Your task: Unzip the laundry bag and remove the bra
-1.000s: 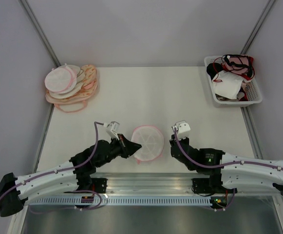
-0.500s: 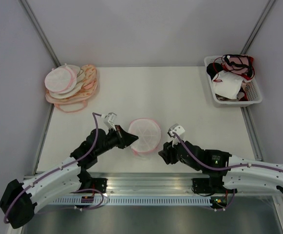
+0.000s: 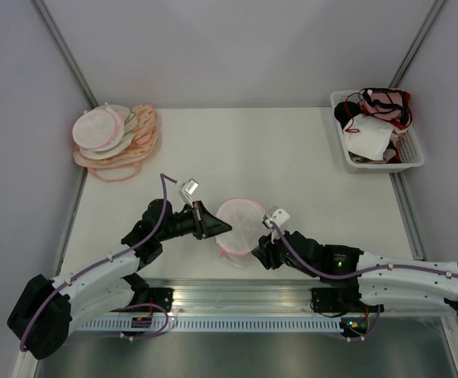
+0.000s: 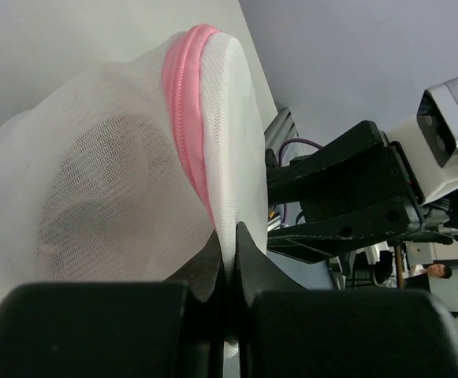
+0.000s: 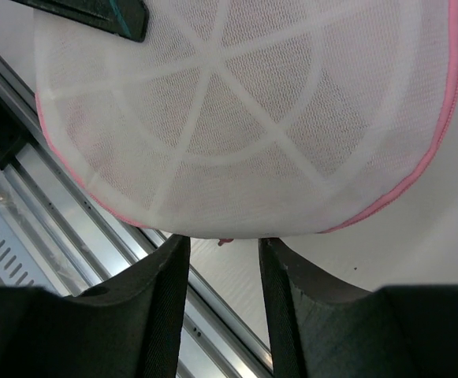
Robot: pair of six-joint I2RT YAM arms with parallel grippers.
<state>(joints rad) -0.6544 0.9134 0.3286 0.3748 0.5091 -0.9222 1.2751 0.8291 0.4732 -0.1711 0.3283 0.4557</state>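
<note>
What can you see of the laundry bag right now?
The laundry bag is a round, domed white mesh pouch with a pink zip rim that looks closed and white ribs spoking across one face. It sits near the front edge of the table and looks tipped up. The left gripper is shut on its mesh beside the rim. The right gripper is open at its right rim, not gripping. A dim shape shows through the mesh.

You have brought your right gripper [image 3: 256,250] a little toward the front at the right side of the laundry bag [image 3: 243,219], and its jaws, closed a second ago, now stand apart. Your left gripper [image 3: 225,228] has kept its pinch, holding the bag tipped up on its rim
</note>
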